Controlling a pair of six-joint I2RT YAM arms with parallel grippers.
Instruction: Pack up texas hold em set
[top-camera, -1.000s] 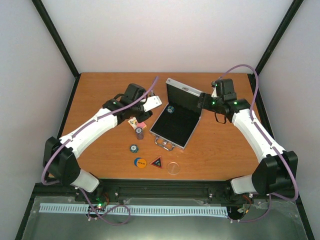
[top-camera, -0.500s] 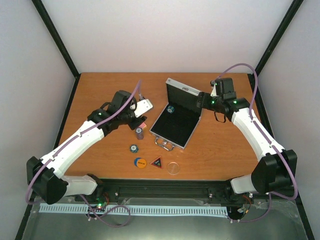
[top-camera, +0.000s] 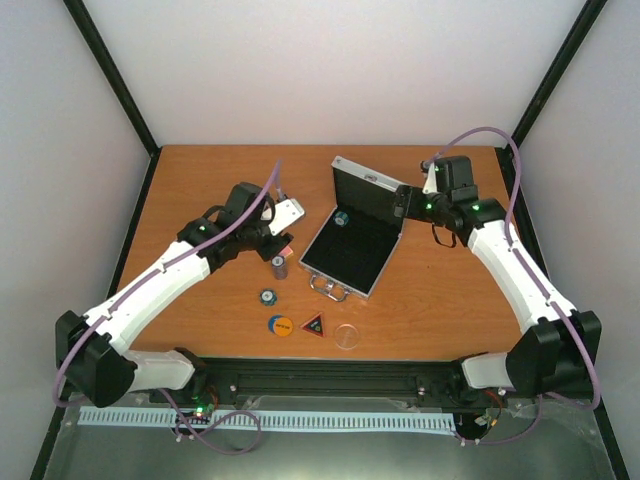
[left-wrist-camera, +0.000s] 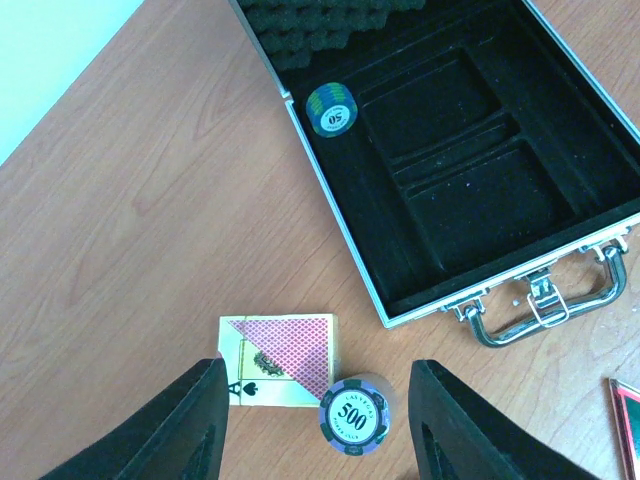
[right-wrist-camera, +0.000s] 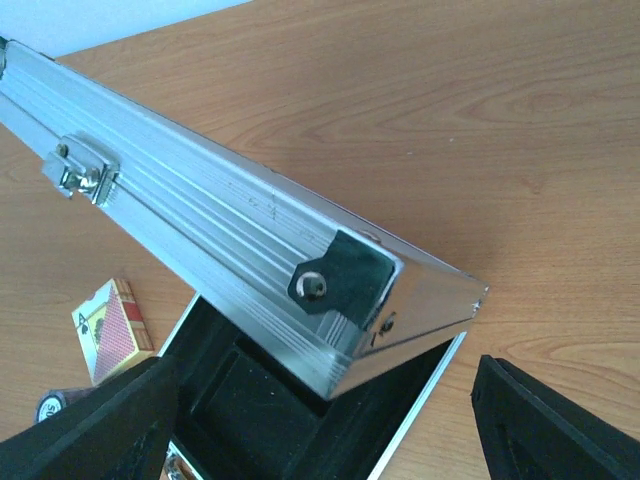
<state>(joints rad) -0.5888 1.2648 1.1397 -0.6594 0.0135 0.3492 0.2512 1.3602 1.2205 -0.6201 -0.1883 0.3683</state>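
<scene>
Where chips (left-wrist-camera: 352, 418) overlap, card pack (left-wrist-camera: 280, 355) corner hidden

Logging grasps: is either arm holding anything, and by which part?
Nothing is held. The left jaws stand open above the card pack and chip stack; the right jaws stand open around the case lid, clear of it.

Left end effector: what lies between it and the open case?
Left wrist view: the card pack and a 500 chip stack, then bare table up to the case.
</scene>
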